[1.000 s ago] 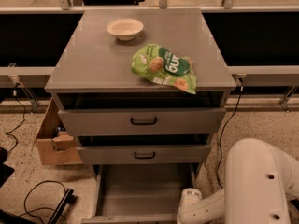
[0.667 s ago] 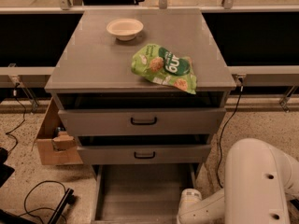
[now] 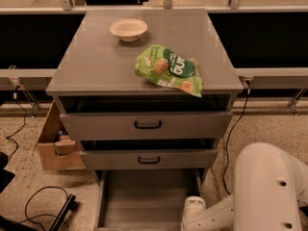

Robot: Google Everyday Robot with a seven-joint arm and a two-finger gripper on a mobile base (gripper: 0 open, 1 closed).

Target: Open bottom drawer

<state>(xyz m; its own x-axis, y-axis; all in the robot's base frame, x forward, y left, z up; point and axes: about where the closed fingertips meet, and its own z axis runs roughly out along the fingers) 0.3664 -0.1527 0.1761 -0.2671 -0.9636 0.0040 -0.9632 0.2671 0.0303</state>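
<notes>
The grey cabinet (image 3: 144, 76) has three drawers. The bottom drawer (image 3: 144, 198) stands pulled far out toward me, showing its bare grey floor and side rails; its front panel and handle are cut off by the lower edge of the view. My white arm (image 3: 262, 191) comes in from the lower right, and its forearm (image 3: 195, 211) reaches to the drawer's right rail. The gripper lies below the frame edge and is out of view. The top drawer (image 3: 147, 125) and middle drawer (image 3: 148, 160) each stick out slightly, with dark gaps above them.
A green snack bag (image 3: 169, 70) and a white bowl (image 3: 128, 29) lie on the cabinet top. A cardboard box (image 3: 57, 146) stands left of the cabinet. Black cables (image 3: 45, 206) trail on the speckled floor at lower left. A cable (image 3: 231, 138) hangs at right.
</notes>
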